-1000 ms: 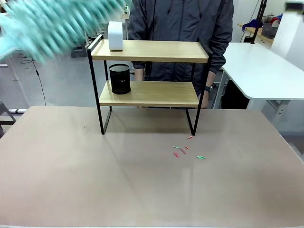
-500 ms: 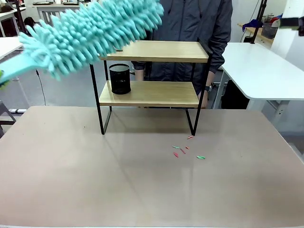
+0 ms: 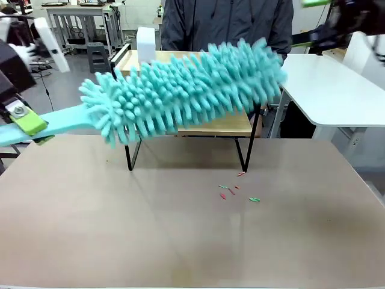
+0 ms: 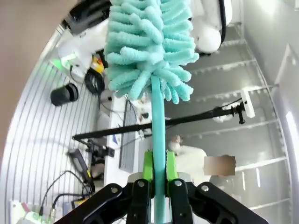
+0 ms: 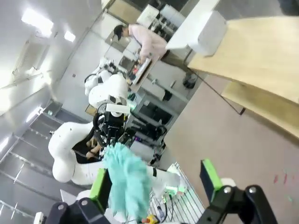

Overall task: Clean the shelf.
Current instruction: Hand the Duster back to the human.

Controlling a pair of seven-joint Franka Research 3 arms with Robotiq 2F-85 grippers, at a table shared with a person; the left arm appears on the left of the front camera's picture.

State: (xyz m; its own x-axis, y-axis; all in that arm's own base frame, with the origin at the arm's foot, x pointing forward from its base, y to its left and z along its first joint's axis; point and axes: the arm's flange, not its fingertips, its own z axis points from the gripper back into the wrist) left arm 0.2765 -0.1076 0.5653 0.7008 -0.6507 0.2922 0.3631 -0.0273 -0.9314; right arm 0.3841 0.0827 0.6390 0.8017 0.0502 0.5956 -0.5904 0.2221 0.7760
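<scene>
- The left gripper (image 4: 159, 186) sits at the bottom centre of the left wrist view, its green pads (image 4: 147, 164) pressed against both sides of a thin turquoise handle, so it is clamped on the duster (image 4: 148, 46).
- In the front view the same gripper (image 3: 24, 123) shows at the left edge of the frame, with the handle running from it toward the middle.
- The duster's fluffy turquoise head (image 3: 180, 90) stretches across the upper middle of the front view, tilted up toward the right, in front of the shelf (image 3: 231, 123).
- The shelf stands in the upper centre of the frame at the far side of the brown table (image 3: 90, 229); much of both boards is hidden behind the duster head.
- A white box (image 3: 145, 37) stands on the left end of the top board, upright.
- A black mesh cup stands on the left part of the lower board.
- Small red and green scraps (image 3: 237, 191) lie on the table just in front of the shelf's right legs, at the frame's centre.
- The right gripper (image 5: 156, 179) is at the bottom of the right wrist view, its fingers well apart with nothing held between them; the shelf (image 5: 252, 51) fills the upper right there.
- A person in a dark jacket (image 3: 228, 21) stands behind the shelf at the top of the frame.
</scene>
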